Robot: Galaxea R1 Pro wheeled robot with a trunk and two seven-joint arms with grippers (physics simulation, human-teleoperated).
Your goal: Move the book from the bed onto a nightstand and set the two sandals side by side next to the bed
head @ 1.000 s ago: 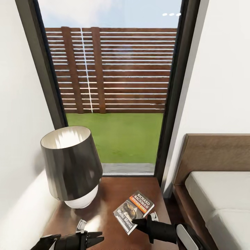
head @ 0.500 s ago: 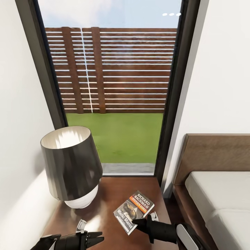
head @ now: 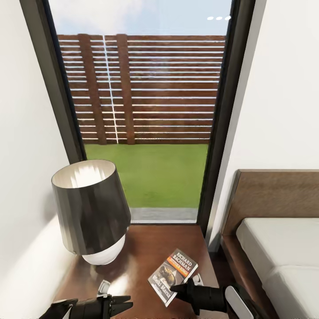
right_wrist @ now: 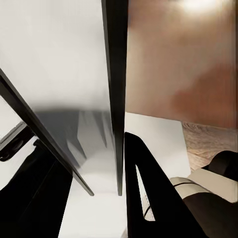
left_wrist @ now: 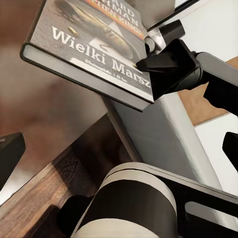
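The book (head: 173,274) cover reads "RICHARD BACHMAN", "Wielki Marsz".

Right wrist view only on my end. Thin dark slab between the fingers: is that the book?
Observer: Yes. In the head view the right gripper is closed on the near edge of the book, cover up.
Operator: Over the nightstand?
Observer: Yes, over the nightstand top, between the lamp and the side nearest the bed. I cannot tell whether it is touching the wood yet.
Operator: Left arm in the way?
Observer: No. The left gripper is open and empty, at the nightstand's near edge, apart from the book.
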